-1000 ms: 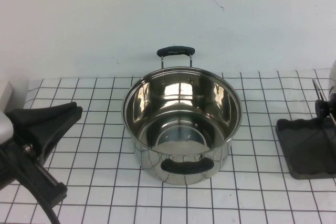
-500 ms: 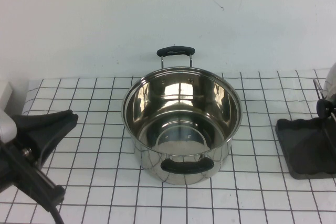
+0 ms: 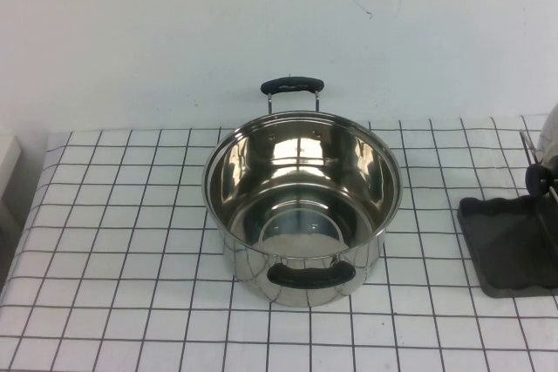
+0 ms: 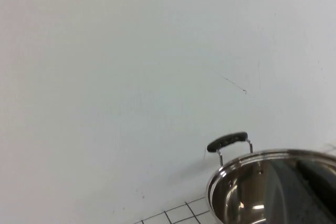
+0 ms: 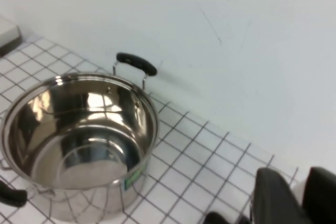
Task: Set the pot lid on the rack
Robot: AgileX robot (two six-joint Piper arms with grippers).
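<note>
The pot lid (image 3: 550,132) stands on edge at the far right edge of the high view, mostly cut off, its black knob (image 3: 536,179) facing left. It leans in the rack's thin wire rods (image 3: 526,147) over the dark grey mat (image 3: 510,246). My right gripper (image 5: 298,181) shows only in the right wrist view, as two dark fingers (image 5: 274,195) a narrow gap apart and holding nothing. My left gripper shows only in the left wrist view, dark at the lower right.
A deep steel pot (image 3: 302,202) with two black handles stands open in the middle of the white gridded table (image 3: 131,241). It also shows in the left wrist view (image 4: 273,187) and the right wrist view (image 5: 79,140). A white wall runs behind.
My left arm has drawn back out of the high view at the lower left. The lid, rack and pot have stayed put.
</note>
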